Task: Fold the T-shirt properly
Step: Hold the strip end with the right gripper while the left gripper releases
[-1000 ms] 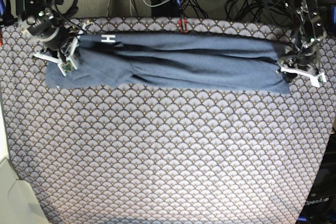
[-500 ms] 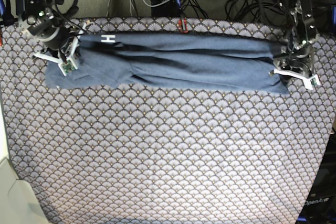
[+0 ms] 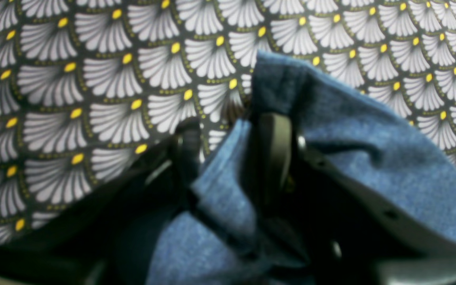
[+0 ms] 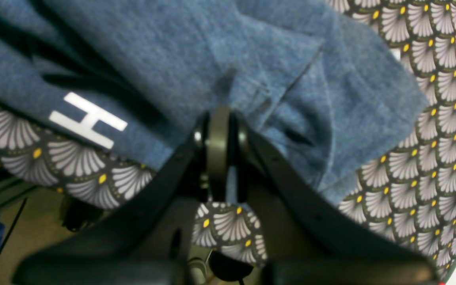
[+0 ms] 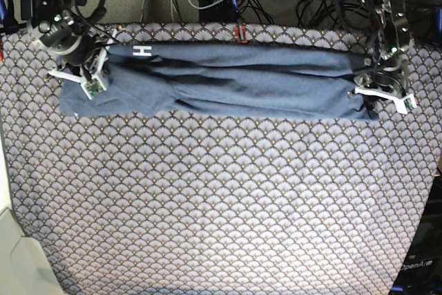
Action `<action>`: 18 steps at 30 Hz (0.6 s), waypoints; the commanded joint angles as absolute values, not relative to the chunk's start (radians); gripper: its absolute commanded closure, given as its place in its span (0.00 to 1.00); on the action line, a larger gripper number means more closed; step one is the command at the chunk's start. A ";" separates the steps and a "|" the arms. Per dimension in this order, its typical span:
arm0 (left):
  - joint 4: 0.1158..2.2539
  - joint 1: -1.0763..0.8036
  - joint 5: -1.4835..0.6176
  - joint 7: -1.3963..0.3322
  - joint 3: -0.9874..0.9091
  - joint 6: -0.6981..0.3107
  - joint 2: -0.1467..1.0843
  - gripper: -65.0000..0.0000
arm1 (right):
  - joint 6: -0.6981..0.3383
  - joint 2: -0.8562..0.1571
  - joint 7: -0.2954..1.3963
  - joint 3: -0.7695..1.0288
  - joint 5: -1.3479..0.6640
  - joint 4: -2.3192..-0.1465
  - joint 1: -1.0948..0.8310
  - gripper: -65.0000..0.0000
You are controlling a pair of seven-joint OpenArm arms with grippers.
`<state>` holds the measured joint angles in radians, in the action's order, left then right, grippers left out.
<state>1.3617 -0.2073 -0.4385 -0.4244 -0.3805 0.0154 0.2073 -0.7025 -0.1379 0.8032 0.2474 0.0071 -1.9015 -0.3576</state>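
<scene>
Between the pads of the left gripper (image 3: 232, 158) a fold of the T-shirt (image 5: 228, 84) is bunched, so it is clamped on the cloth at that end; the right gripper (image 4: 220, 130), fully clenched, pinches the other end beside the white "H" (image 4: 87, 120). From there the shirt stretches as a long folded band across the far part of the bench (image 5: 221, 205). It looks soft, light and limp, and will likely sag unless held by edges or corners.
</scene>
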 commanded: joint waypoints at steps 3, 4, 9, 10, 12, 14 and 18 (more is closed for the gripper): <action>1.345 -0.234 -0.444 -0.590 -0.360 -0.007 0.188 0.69 | -0.698 -0.147 0.789 0.248 0.001 -1.917 -0.348 1.00; 1.345 -0.232 -0.444 -0.590 -0.360 -0.007 0.188 0.73 | -0.698 -0.147 0.792 0.248 0.001 -1.917 -0.340 1.00; 1.346 -0.232 -0.444 -0.590 -0.360 -0.007 0.191 0.88 | -0.698 -0.147 0.794 0.248 0.001 -1.917 -0.335 1.00; 1.346 -0.232 -0.444 -0.590 -0.360 -0.007 0.191 0.90 | -0.698 -0.147 0.794 0.248 0.001 -1.917 -0.335 1.00; 1.346 -0.232 -0.444 -0.590 -0.360 -0.007 0.193 0.97 | -0.698 -0.147 0.794 0.248 0.001 -1.917 -0.335 1.00; 1.357 -0.234 -0.444 -0.590 -0.360 -0.007 0.193 1.00 | -0.698 -0.147 0.794 0.248 0.001 -1.917 -0.335 1.00; 1.445 -0.262 -0.444 -0.590 -0.358 -0.007 0.186 1.00 | -0.698 -0.147 0.794 0.248 0.001 -1.917 -0.335 1.00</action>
